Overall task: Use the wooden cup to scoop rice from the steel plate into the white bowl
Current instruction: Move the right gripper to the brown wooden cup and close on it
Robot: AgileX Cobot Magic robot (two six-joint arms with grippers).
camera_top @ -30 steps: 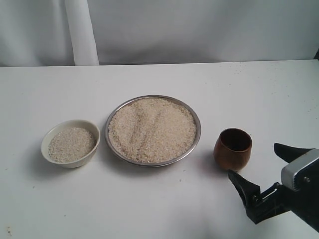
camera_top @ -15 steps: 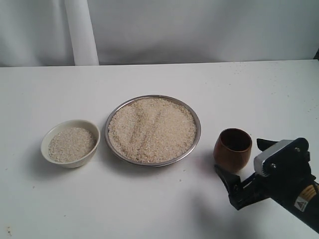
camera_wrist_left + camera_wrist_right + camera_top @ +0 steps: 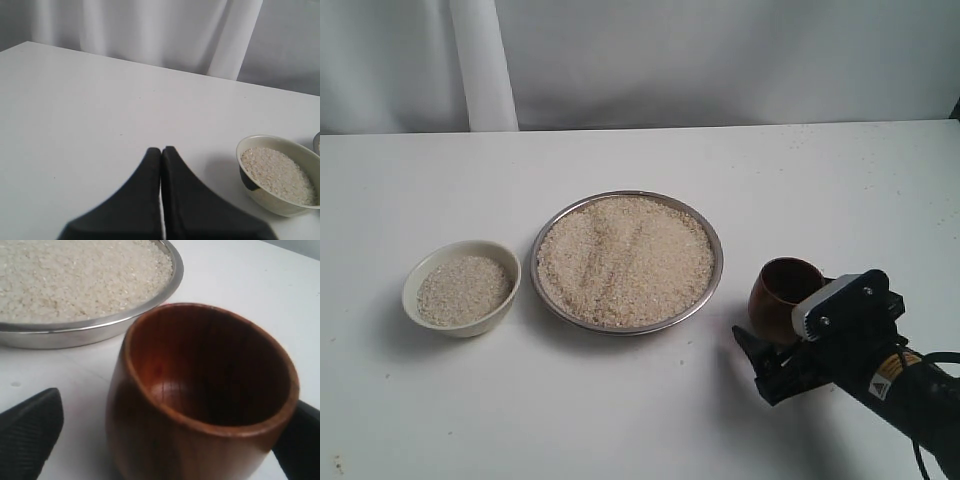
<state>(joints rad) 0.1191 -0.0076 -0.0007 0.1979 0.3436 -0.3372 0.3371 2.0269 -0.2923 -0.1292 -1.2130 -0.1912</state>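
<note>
We find one label: a small sticker with a yellow warning triangle [image 3: 881, 386] on the right arm's wrist. Its print is too small to read. No vessel shows a brand or other writing.

The right gripper [image 3: 780, 318] stands with its jaws spread wide, one on each side of the wooden cup [image 3: 780, 288]. One finger [image 3: 27, 432] is clearly apart from the cup wall. The other is cut off at the frame edge, so we cannot tell whether it touches. The gripper body hides the cup's lower right side in the exterior view. The cup is upright and empty, just beside the steel plate [image 3: 716, 268], on the side toward the tabletop's right end.

The left gripper [image 3: 161, 156] has its fingers pressed together and holds nothing. It is out of the exterior view.

The rice [image 3: 625, 258] fills the plate near the tabletop's [image 3: 620, 420] middle, with furrows across it. The white bowl [image 3: 470, 322], partly filled with rice, sits just beside the plate toward the left end. Bare surface runs from the vessels to the far edge. The near edge is cut off.
</note>
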